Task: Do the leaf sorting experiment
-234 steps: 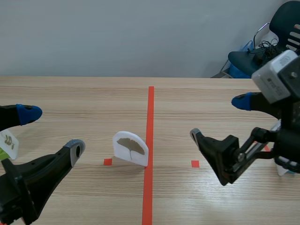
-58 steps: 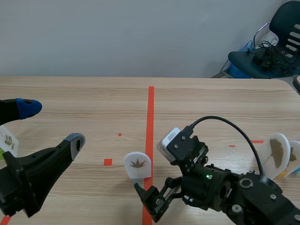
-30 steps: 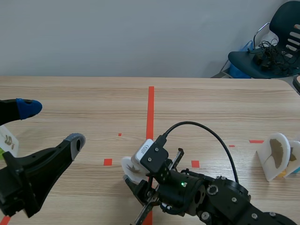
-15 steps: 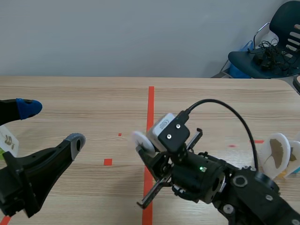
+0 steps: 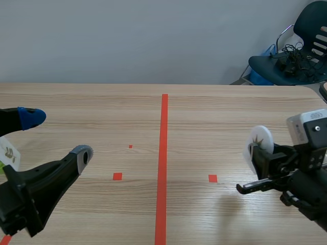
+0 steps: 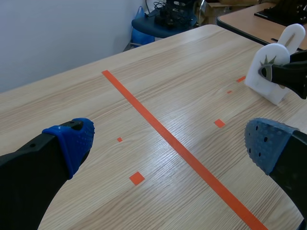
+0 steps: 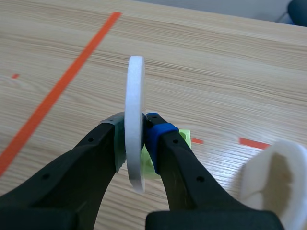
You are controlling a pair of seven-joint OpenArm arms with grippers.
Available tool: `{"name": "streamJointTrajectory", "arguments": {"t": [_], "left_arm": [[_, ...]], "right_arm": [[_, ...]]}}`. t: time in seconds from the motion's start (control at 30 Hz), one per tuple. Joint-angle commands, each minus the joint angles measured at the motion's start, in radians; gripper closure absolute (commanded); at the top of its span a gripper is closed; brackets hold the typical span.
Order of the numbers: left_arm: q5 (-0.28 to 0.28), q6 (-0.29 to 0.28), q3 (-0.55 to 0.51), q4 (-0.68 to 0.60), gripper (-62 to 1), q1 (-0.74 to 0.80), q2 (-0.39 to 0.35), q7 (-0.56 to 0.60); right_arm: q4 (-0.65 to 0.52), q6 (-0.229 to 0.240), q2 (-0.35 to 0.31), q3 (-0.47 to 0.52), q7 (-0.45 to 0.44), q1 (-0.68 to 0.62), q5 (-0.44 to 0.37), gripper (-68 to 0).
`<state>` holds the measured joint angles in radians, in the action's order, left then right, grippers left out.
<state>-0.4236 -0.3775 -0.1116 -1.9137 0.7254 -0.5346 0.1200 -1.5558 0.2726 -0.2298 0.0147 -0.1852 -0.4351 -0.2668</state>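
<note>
A white card with a star-shaped leaf on it (image 5: 258, 141) is held upright above the table's right side, with my right gripper (image 5: 263, 155) shut on it. In the right wrist view the card (image 7: 135, 115) stands edge-on, pressed between the two pads of the gripper (image 7: 135, 139). From the left wrist view the same card (image 6: 267, 72) shows its leaf face, far ahead and to the right. My left gripper (image 5: 56, 136) hangs wide open over the table's left side, its fingers (image 6: 67, 143) far apart with nothing between them.
Another white leaf card (image 7: 272, 183) stands beside the right gripper, with a green block (image 7: 184, 139) on the table under it. A further white card (image 5: 9, 155) stands at the left edge. A red tape line (image 5: 162, 168) runs down the middle. A chair (image 5: 306, 41) is behind the table.
The right arm has lifted the star-leaf card from beside the red line and carried it to the table's right side. The left arm has not moved.
</note>
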Motion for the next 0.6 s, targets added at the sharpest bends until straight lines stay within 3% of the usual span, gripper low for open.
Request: {"name": "streamJointTrajectory", "arguments": {"t": [0.0,0.3,0.47,0.57], "left_arm": [[-0.008,-0.003,-0.006,-0.010,-62.3,-0.002,0.002,0.011],[-0.008,-0.006,-0.006,0.002,-62.3,-0.011,0.002,0.011],[-0.008,-0.006,-0.006,0.002,-62.3,-0.011,0.002,0.011],[-0.008,-0.006,-0.006,0.002,-62.3,-0.011,0.002,0.011]], "right_arm": [[0.031,0.003,-0.008,0.007,-0.011,0.050,-0.007,-3.7],[0.319,0.004,-0.008,0.073,-0.052,0.206,-0.007,-3.7],[0.357,-0.001,-0.008,0.122,-0.075,0.214,-0.007,-3.7],[0.369,-0.050,-0.009,0.155,-0.065,0.214,-0.007,-3.7]]}}
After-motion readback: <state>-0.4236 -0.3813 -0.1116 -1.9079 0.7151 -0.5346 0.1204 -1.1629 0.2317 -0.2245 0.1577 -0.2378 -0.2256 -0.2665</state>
